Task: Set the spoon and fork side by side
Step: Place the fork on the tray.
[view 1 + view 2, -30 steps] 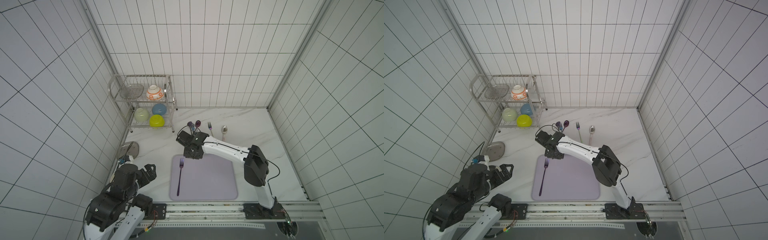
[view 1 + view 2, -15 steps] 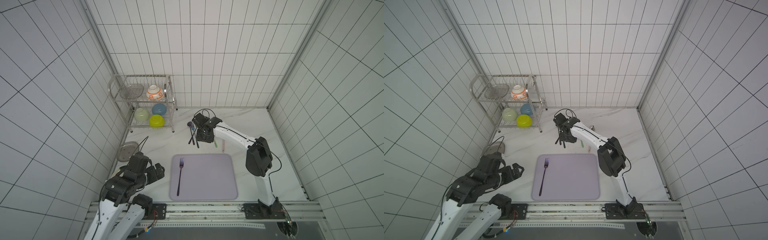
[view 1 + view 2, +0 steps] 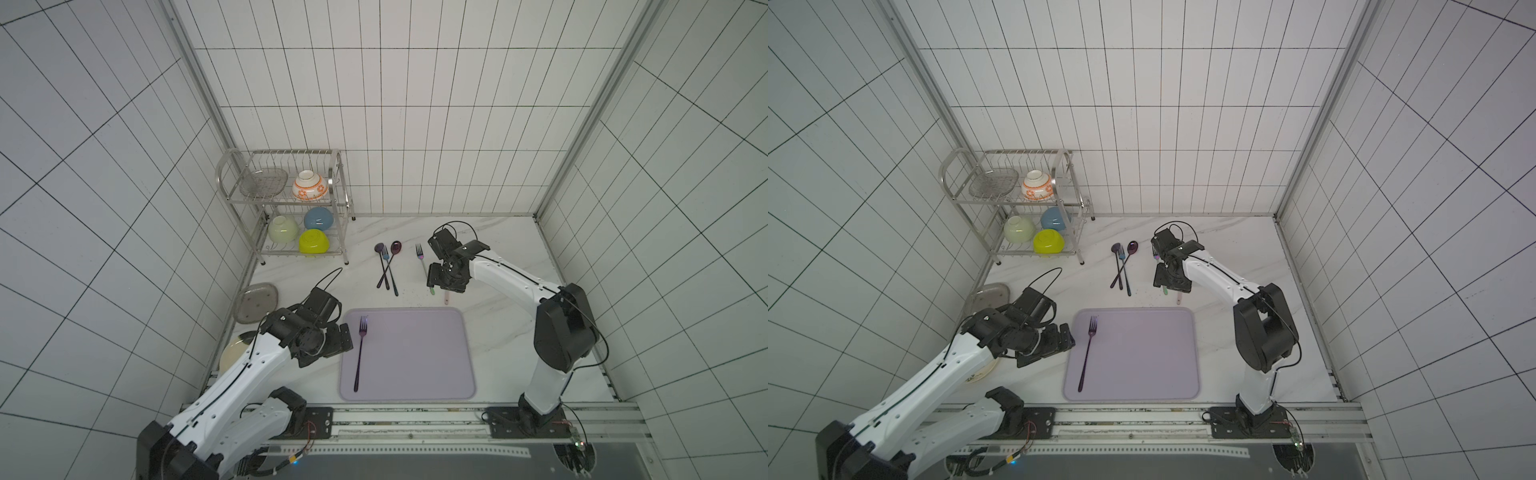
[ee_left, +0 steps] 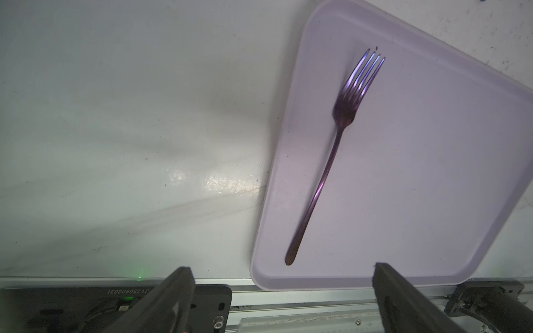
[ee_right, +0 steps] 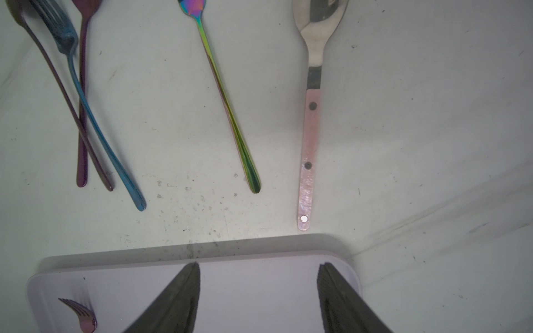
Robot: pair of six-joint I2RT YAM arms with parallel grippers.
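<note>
Currently fork (image 3: 360, 353) lies on tray (image 3: 415, 353); spoon (image 5: 309, 150) on counter (image 3: 507, 237) beyond it. L gripper (image 4: 282, 267) jaws apart, empty. R gripper (image 5: 259, 263) also apart, empty, near spoon.

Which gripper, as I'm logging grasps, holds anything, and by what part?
Neither holds anything: the left gripper stands open beside the purple fork, the right gripper open near the pink-handled spoon.
</note>
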